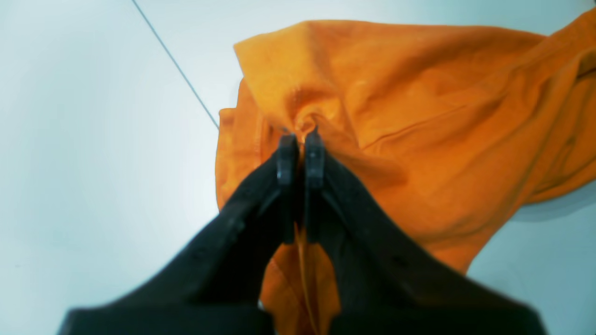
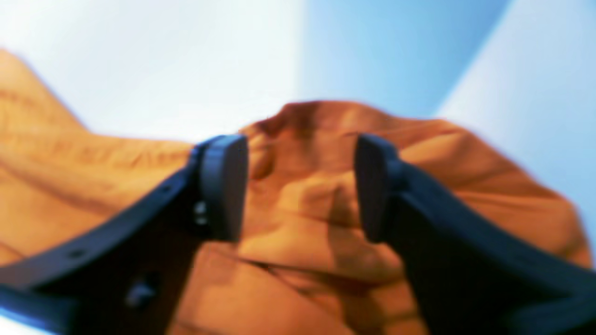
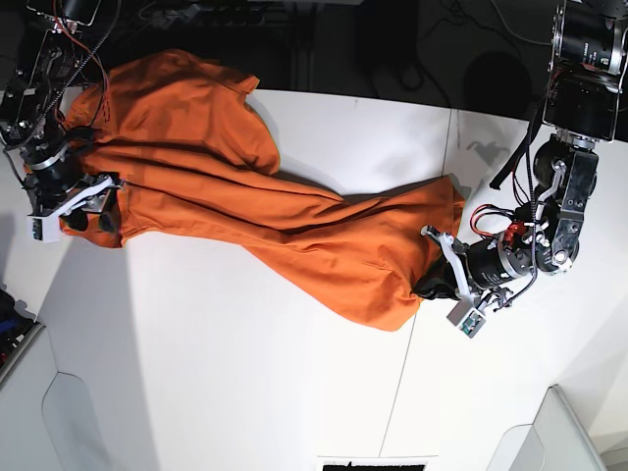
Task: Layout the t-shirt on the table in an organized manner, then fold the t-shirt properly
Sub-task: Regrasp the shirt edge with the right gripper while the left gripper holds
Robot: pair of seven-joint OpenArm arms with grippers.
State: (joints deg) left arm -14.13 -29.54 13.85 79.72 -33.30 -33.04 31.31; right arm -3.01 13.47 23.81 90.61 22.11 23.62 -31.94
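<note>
T-shirt [image 3: 285, 226] fabric lies stretched in a long twisted band across the table [image 3: 245, 373], one end bunched at the far left edge, the other near the seam [image 3: 392, 392]. You haven't got it laid out yet: no sleeve or collar lies flat, and folding is untouched. Your left gripper [image 1: 301, 135] is clamped tight on a puckered knot of orange cloth. Your right gripper [image 2: 300, 186] stands wide apart over rumpled folds; that view is blurred, so it probably holds nothing. The cloth is soft, matte and creasing deeply; the tabletop is smooth, white and hard.
</note>
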